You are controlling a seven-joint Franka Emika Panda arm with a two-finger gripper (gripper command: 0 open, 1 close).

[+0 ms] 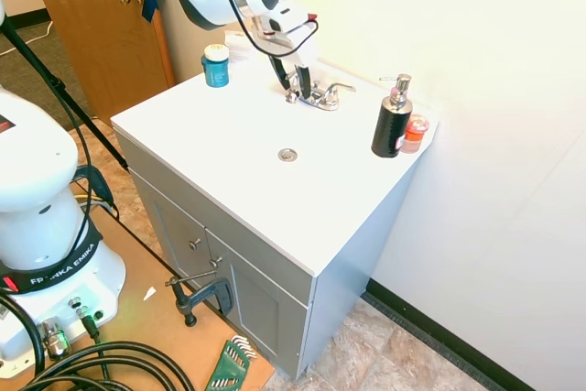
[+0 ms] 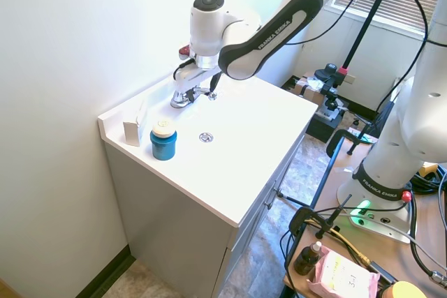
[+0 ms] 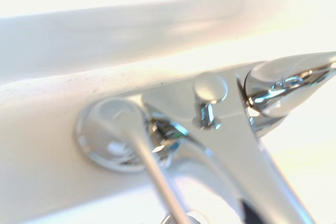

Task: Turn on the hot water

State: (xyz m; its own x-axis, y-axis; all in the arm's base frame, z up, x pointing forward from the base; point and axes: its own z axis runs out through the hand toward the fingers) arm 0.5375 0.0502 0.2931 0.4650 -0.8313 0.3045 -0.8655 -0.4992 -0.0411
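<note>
The low chrome faucet (image 1: 318, 96) stands at the back of the white vanity top (image 1: 238, 171). Its left-hand hot water lever (image 1: 292, 94) lies directly under my gripper (image 1: 292, 86), which reaches down from the upper left. The gripper is open, with one dark finger on each side of the lever and a gap showing between them. The right-hand lever (image 1: 340, 89) sticks out free. In the wrist view the hot lever (image 3: 123, 129) is close and points toward the bottom edge, with the spout (image 3: 247, 166) and the other lever (image 3: 286, 80) beside it. From the other side, the gripper (image 2: 199, 90) partly covers the faucet (image 2: 181, 97).
A black soap pump bottle (image 1: 393, 122) and a small red jar (image 1: 416, 131) stand at the right corner. A blue jar (image 1: 216, 66) sits to the faucet's left. The drain (image 1: 288, 155) lies mid-top. The wall rises just behind the faucet.
</note>
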